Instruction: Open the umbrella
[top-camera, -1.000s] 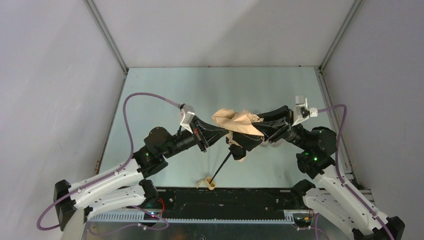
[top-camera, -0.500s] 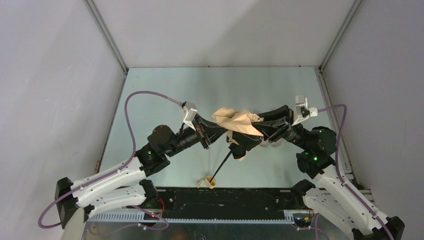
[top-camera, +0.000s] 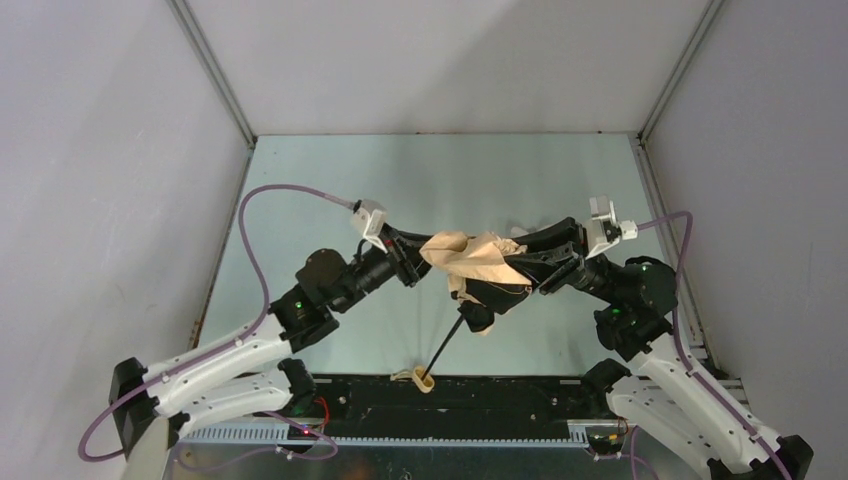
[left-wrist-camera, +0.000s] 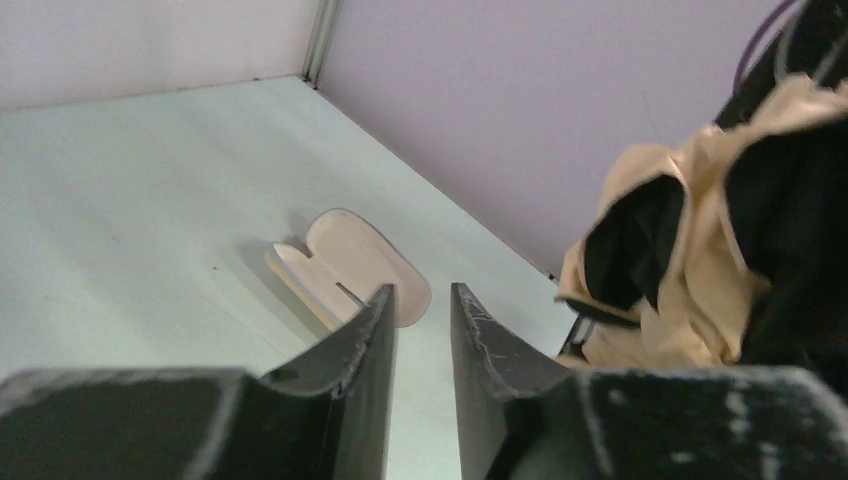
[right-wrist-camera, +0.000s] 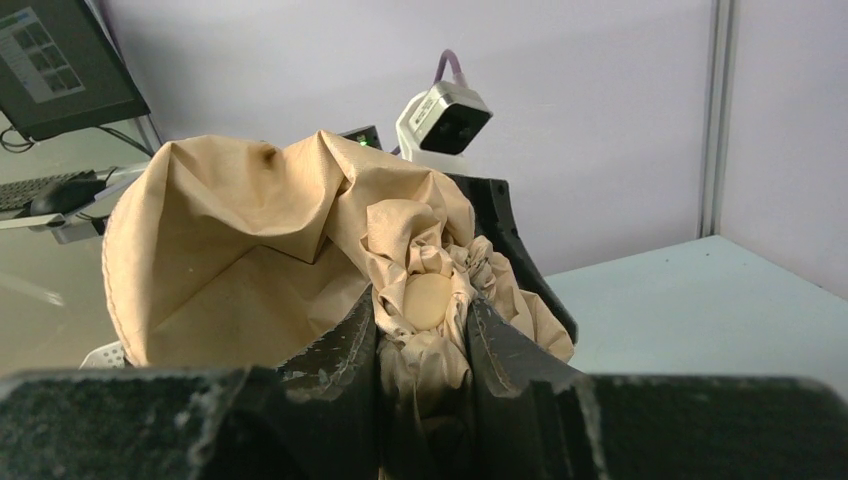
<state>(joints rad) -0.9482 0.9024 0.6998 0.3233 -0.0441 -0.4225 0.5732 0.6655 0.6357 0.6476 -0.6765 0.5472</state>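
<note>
The umbrella (top-camera: 478, 262), a loose bundle of tan fabric, hangs above the middle of the bench (top-camera: 330, 180) in the overhead view. Its thin black shaft (top-camera: 447, 338) slants down to the stubby handle (top-camera: 420, 377) by the near edge. The right hand (top-camera: 520, 262) reaches into the bundle from one side, and the left hand (top-camera: 412, 262) sits just beside it on the other. The left wrist camera shows that hand's two fingers a narrow gap apart with nothing between them. The crumpled fabric and dark ribs are off to its right, and a pale flat sleeve (left-wrist-camera: 360, 265) lies on the bench beyond. The right wrist camera shows the other hand clamped on the gathered crown of the umbrella, around a small round cap, with the canopy billowing up behind. The umbrella looks light. Its cloth is soft and likely to slip or bunch under a pinch, and the ribs seem thin enough to bend. The firm places to take hold appear to be the handle and the shaft, not the fabric.
</note>
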